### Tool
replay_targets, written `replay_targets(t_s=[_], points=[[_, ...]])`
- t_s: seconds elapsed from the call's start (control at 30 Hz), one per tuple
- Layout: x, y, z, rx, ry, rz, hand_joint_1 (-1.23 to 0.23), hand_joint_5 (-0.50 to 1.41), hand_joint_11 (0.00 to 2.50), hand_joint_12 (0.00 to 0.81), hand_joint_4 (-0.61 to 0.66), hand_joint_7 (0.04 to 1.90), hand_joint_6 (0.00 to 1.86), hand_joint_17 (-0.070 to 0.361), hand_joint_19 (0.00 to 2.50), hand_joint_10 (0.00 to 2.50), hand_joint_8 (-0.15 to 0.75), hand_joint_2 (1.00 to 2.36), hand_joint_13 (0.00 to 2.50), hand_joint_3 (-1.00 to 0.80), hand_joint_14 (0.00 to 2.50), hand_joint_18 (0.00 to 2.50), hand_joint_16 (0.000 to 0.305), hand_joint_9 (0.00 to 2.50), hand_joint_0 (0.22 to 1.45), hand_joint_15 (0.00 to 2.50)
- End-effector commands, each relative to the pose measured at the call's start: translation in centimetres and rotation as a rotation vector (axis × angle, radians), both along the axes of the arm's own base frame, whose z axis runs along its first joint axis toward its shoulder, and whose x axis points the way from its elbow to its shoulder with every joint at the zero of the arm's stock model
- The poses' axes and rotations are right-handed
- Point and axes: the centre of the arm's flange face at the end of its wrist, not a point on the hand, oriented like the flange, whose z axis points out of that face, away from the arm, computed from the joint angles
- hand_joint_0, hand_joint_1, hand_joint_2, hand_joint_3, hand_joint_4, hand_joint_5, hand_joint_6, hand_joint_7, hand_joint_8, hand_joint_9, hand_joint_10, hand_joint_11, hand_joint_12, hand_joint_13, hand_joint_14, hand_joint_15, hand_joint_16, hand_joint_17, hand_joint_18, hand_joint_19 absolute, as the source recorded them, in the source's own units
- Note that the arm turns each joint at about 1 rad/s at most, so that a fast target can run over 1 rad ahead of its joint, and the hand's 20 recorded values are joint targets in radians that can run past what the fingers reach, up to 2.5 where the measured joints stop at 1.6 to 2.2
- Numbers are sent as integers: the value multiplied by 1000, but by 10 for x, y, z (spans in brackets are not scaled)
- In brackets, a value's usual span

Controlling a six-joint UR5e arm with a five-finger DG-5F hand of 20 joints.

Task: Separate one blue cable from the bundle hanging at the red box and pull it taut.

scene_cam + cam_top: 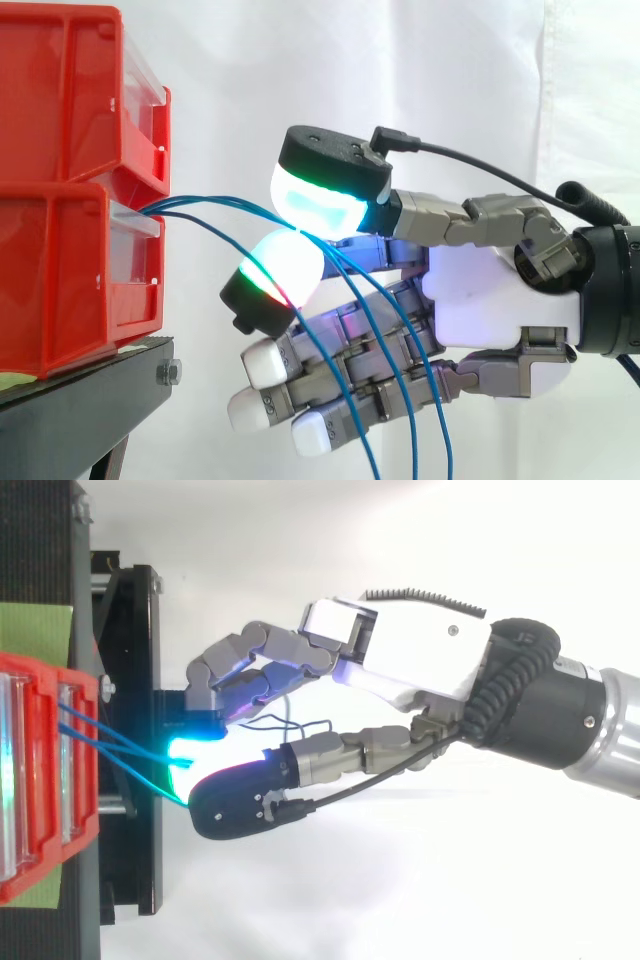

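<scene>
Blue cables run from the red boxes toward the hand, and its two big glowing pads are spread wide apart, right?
Not quite. The side view shows the hand's two glowing pads pressed together, pinching a blue cable. The rest holds: the cables do run from the red boxes toward the hand.

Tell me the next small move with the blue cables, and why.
Probably draw the hand slowly back from the red bins. Its fingers pinch a blue cable just outside the bins, and the stretch from bin to pinch curves instead of running straight. Other blue cables hang past the pinch; whether only one is caught I cannot tell, so go slowly.
</scene>
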Motion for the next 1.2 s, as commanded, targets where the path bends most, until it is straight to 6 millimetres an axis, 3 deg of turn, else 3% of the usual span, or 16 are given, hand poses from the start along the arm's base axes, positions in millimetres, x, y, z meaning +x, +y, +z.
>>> replay_targets(t_s=[0.0,0.57,0.73,0.9,1.17], points=[[-1,0,-1,-2,13,1,-830,-209,722,346,55,965,944,108,474,22,277,1002,562,-470,13,543,48,812,723,318],[-2,1,-1,-4,15,3,-897,-197,729,337,37,968,939,105,455,22,271,1000,605,-500,13,589,47,850,740,318],[-2,2,-1,-4,15,4,-921,-186,744,336,72,961,936,103,470,23,271,1000,623,-500,14,590,46,877,670,337],[-2,2,0,-4,14,4,-789,-180,718,362,108,933,929,113,511,21,296,1000,650,-500,14,613,50,909,512,355],[-1,2,-1,-4,15,6,-540,-181,721,351,106,952,910,108,532,23,297,1000,653,-500,14,604,48,941,586,365]])
